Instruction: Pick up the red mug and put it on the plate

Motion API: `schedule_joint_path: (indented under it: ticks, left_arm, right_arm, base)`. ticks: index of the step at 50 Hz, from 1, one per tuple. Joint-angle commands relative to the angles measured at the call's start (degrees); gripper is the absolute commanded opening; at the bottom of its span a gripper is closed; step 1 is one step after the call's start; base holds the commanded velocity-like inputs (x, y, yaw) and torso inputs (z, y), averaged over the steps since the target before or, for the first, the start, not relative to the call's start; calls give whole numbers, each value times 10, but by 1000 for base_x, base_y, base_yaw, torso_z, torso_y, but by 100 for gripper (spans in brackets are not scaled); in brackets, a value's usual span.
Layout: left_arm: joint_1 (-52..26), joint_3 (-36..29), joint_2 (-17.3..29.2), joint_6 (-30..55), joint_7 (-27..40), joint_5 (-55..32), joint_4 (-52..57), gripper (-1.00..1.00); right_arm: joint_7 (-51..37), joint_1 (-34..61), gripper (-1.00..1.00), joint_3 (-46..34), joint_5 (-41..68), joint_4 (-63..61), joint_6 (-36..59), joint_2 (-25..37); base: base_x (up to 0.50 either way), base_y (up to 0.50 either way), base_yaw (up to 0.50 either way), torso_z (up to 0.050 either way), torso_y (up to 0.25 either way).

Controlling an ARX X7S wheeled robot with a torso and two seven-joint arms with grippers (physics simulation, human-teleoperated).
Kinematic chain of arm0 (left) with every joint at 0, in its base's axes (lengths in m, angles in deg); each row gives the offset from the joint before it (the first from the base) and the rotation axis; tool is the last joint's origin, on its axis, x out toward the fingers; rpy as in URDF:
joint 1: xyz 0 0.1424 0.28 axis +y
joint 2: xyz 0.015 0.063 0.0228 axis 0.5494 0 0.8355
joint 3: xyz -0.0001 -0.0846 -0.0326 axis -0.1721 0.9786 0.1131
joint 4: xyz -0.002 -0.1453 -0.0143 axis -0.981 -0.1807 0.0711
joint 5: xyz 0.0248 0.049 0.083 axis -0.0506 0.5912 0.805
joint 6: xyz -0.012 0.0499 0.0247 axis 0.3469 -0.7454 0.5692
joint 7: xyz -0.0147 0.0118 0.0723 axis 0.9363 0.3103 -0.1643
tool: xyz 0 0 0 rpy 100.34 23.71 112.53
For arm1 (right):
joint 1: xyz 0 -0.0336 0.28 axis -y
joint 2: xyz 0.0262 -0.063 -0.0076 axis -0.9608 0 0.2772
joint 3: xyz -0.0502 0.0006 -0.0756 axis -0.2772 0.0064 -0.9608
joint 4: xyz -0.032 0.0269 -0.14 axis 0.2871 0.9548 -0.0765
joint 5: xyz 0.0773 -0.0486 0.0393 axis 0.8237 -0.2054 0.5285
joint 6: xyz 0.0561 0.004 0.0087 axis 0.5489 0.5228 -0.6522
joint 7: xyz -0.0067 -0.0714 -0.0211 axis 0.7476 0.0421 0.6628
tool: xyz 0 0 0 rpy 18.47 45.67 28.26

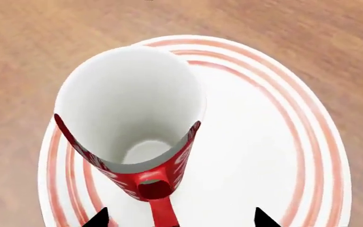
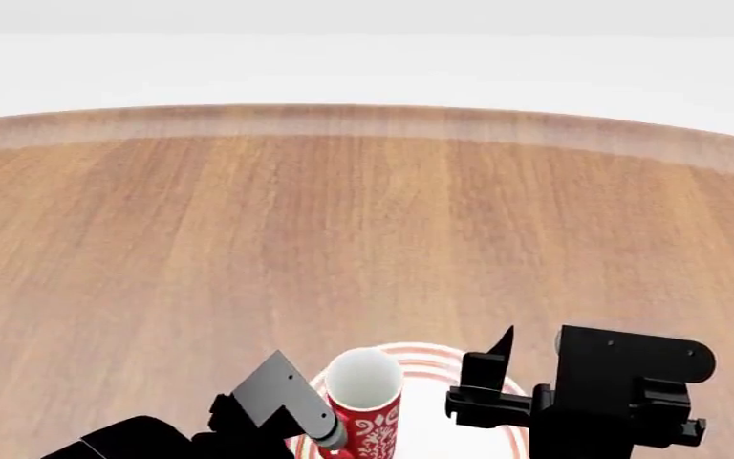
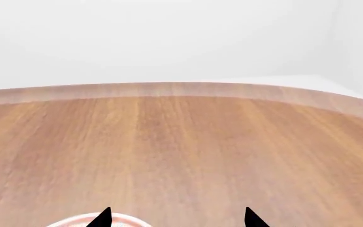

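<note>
The red mug [image 1: 168, 165], with a white floral pattern and white inside, stands upright on the left part of the plate [image 1: 257, 142], a round white plate with red rings. Its red handle [image 1: 162, 208] points back between my left gripper's [image 1: 181, 218] two black fingertips, which stand wide apart and do not touch it. In the head view the mug [image 2: 367, 406] and plate [image 2: 450, 356] are at the bottom centre. My right gripper [image 3: 176, 218] is open and empty, just right of the plate, whose rim [image 3: 125, 220] shows by one fingertip.
A wide wooden table [image 2: 341, 239] stretches ahead to its far rounded edge [image 2: 367, 120]. My right arm's black wrist block [image 2: 629, 382] sits right of the plate. No other objects show.
</note>
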Motion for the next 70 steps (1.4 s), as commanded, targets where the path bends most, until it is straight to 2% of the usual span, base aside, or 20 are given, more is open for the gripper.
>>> schedule_joint_path:
  ticks: [1,2,5,10,13,21,25,26,27,28,29,30,31,32,35,42,61,70]
  left_arm:
    - [1,7,-11,-4,48,30,11,100]
    - [0,8,-10,2,45,27,16,100]
    - [-4,6,59,47,126,15,168,100]
    - [-5,11,145,92,202,-16,350,100]
    - [-4,20,218,90,231,-35,492,100]
    - [9,41,360,58,309,-40,723,100]
    - [30,72,413,12,387,-35,780,100]
    - [37,84,421,2,462,-8,782,100]
    - [47,102,430,-21,496,-12,785,100]
    - [48,103,429,-19,538,14,783,100]
    - [65,127,431,-61,563,11,776,100]
    - [65,127,431,-61,563,11,776,100]
    - [78,149,424,-87,646,47,755,100]
    - [86,158,424,-105,689,76,751,100]
    - [102,164,422,-134,709,105,749,100]
    - [127,182,405,-189,731,134,713,100]
    - [132,185,390,-187,726,125,688,100]
    - [103,185,409,-152,740,127,742,100]
  right_arm:
    - [13,6,100,9,-4,17,-6,-14]
    - [11,7,100,9,-3,13,-2,-14]
    - [11,6,100,7,-3,14,-3,-14]
    - [13,6,100,6,-3,22,-10,-14]
    - [12,7,100,4,-4,23,-9,-15]
    - [11,7,100,-1,-4,27,-12,-15]
    - [10,8,100,-2,-3,23,-9,-15]
    - [9,8,100,-2,-3,23,-10,-15]
    - [9,8,100,-3,-2,21,-9,-15]
    - [9,8,100,-3,-2,20,-9,-15]
    - [9,7,100,-3,-2,20,-10,-15]
    - [9,7,100,-4,-2,20,-10,-15]
    - [10,5,100,-4,0,14,-10,-15]
    - [10,3,100,-4,1,10,-11,-14]
    - [12,3,100,-4,3,11,-13,-13]
    - [14,3,100,-8,4,13,-16,-14]
    - [12,2,100,-14,8,0,-17,-11]
    - [4,-7,100,-12,22,-101,2,5]
  base:
    - [0,0,0,0,0]
    - [0,0,0,0,0]
    - [0,0,0,0,0]
    - [0,0,0,0,0]
    - [0,0,0,0,0]
    - [0,0,0,0,0]
    - [0,0,0,0,0]
    - [0,0,0,0,0]
    - [0,0,0,0,0]
    - [0,0,0,0,0]
    - [0,0,0,0,0]
    - [0,0,0,0,0]
    - [0,0,0,0,0]
    - [0,0,0,0,0]
    - [0,0,0,0,0]
    - [0,0,0,0,0]
    - [0,0,0,0,0]
    - [0,0,0,0,0]
